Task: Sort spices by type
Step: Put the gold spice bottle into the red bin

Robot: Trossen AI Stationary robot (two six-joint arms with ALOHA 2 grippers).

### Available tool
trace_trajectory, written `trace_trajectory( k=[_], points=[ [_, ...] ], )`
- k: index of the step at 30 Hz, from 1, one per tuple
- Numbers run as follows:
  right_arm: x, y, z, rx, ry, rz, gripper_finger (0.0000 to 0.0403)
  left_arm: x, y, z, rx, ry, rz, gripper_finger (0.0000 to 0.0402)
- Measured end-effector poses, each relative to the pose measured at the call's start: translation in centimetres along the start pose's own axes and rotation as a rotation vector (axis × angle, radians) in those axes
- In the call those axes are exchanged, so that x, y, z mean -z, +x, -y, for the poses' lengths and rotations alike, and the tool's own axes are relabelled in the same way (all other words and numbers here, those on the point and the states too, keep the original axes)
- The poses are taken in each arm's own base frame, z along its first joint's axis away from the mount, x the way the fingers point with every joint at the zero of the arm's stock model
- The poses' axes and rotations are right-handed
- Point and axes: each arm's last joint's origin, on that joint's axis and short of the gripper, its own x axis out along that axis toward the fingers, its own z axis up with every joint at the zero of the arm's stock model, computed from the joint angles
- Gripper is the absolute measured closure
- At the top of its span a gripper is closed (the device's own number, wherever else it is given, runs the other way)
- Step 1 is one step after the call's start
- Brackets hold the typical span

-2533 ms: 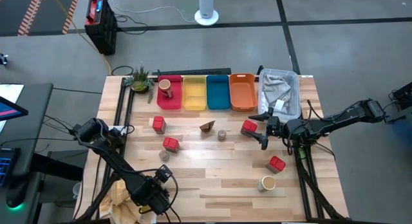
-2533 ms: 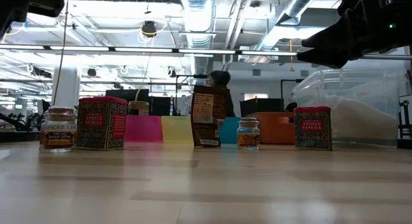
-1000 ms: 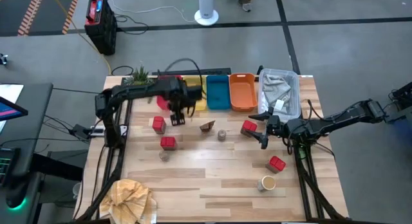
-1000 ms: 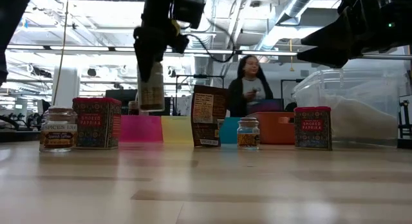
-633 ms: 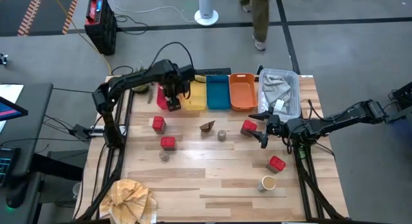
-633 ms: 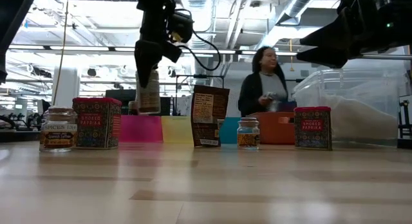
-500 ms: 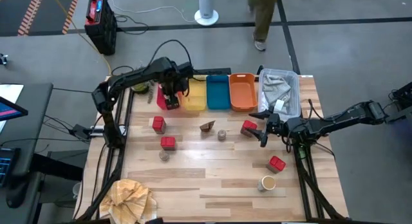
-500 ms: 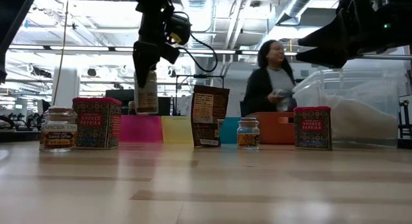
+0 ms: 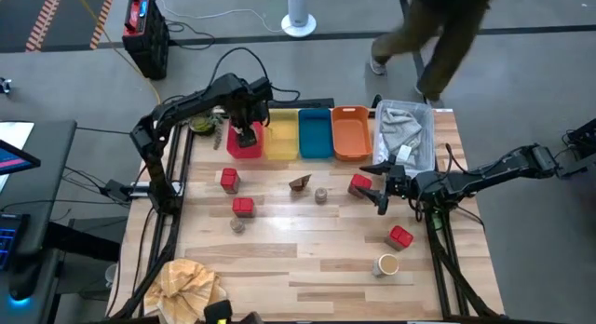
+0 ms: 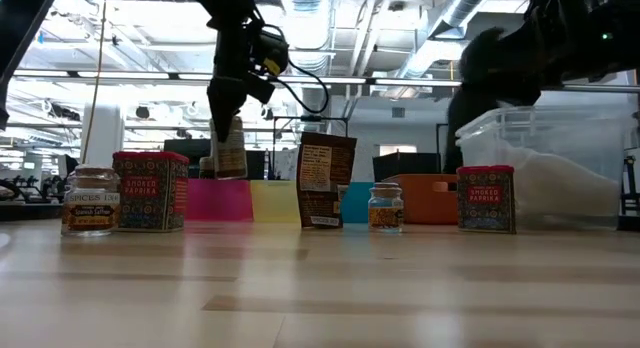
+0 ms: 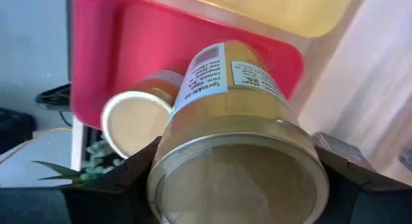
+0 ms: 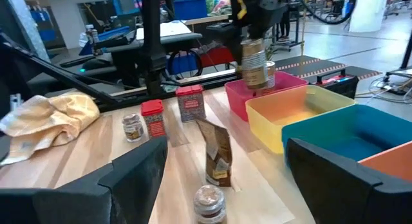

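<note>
Spice canister (image 11: 235,130): tan cylinder with a pale printed label, pinched in the left gripper (image 9: 245,130), hanging above the red bin (image 9: 244,147) at the table's far edge.
Second canister (image 11: 136,119): standing inside the red bin, pale top showing.
Left fingers (image 11: 132,176): clamped on the held canister's sides.
Right gripper (image 9: 381,187): near the table's right edge, beside a red paprika tin (image 9: 360,184); fingers spread, holding nothing.
Table (image 9: 307,259): red tins, brown pouch (image 9: 300,182) and small jars loose across the middle.
</note>
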Motion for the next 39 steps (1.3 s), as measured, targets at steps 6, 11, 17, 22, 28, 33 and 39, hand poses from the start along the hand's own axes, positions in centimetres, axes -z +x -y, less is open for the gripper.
trace_trajectory(
  k=[6,11,17,22,28,33,39],
  points=[
    [0.1,-0.2,-0.4,-0.03,-0.003,-0.005,0.0049,-0.1,0.1,-0.5,-0.008,0.015,0.021,0.0134],
    [0.1,-0.2,-0.4,-0.028,-0.003,-0.004,0.0049,-0.2,0.1,-0.5,-0.011,0.061,0.03,0.0134],
    [0.1,-0.2,-0.4,-0.028,-0.004,-0.004,0.0049,0.3,1.3,-0.1,0.012,0.082,-0.029,0.0133],
    [0.1,-0.2,-0.4,-0.028,-0.006,-0.003,0.0049,0.5,2.6,0.5,-0.059,0.141,-0.095,0.0121],
    [0.0,-0.2,-0.4,-0.028,-0.011,0.001,0.0049,0.3,2.9,1.0,-0.069,0.167,-0.087,0.0117],
    [0.0,-0.2,-0.4,-0.028,-0.01,0.003,0.0049,0.2,2.8,1.0,-0.072,0.167,-0.079,0.0116],
    [0.0,-0.2,-0.3,-0.021,-0.011,0.006,0.0049,0.2,2.8,1.0,-0.099,0.126,-0.081,0.0114]
  ],
)
